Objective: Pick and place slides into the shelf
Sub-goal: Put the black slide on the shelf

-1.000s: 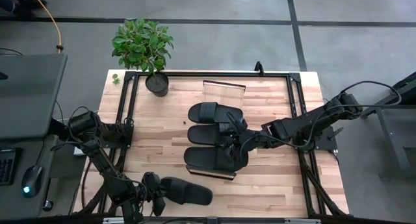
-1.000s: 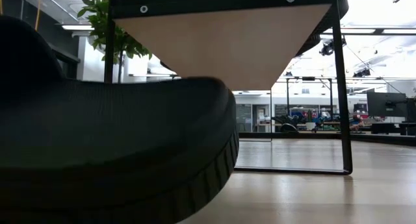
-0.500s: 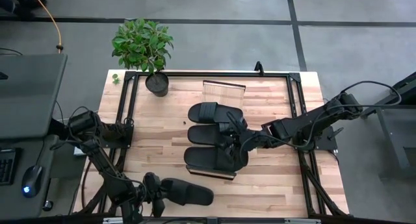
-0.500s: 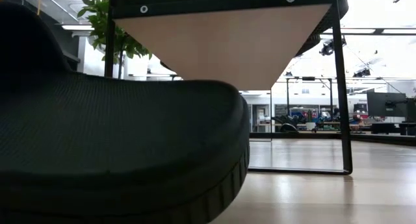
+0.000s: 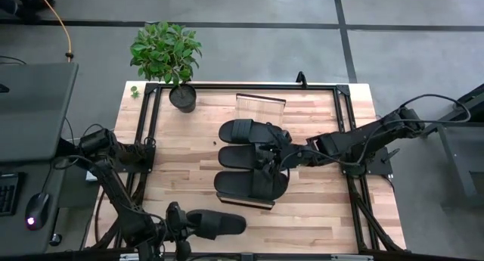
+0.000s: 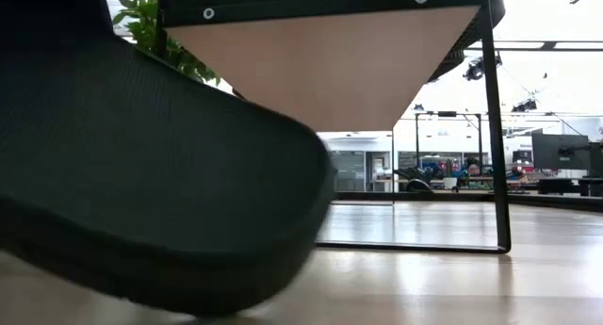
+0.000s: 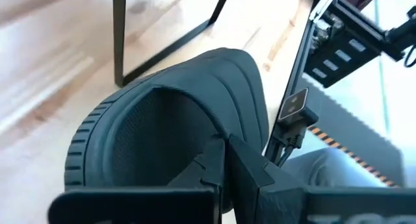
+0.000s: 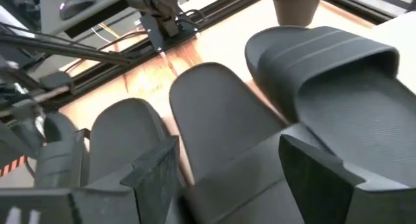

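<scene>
Three black slides [image 5: 249,159] lie side by side on the shelf [image 5: 261,107] in the middle of the table. In the right wrist view they show as [image 8: 214,107]. My right gripper [image 5: 269,160] hovers open just above them, its fingers [image 8: 156,169] spread over the near slides. A fourth slide [image 5: 218,223] is at the table's near edge, with my left gripper [image 5: 180,222] shut on its left end. In the low view its ribbed sole [image 6: 151,174] fills the left, under the shelf's plank [image 6: 330,61]. My left gripper holds the fourth slide by its strap end, at the strap's edge. One finger [image 7: 237,172] lies against the footbed side; the other lies against the outside of the strap. The fingers come slanting down from the table's left, along the slide. The slide is tilted, gripped end up, far end [image 6: 236,297] low by the table.
A potted plant [image 5: 170,57] stands at the table's far left corner. Black frame rails [image 5: 151,140] run along the table's left and right sides. There is bare tabletop [image 5: 185,163] between the shelf and the left rail.
My left gripper has risen and rolled a little, taking the gripped end of the fourth slide up with it. The slide now tilts, with its far end still low by the table.
</scene>
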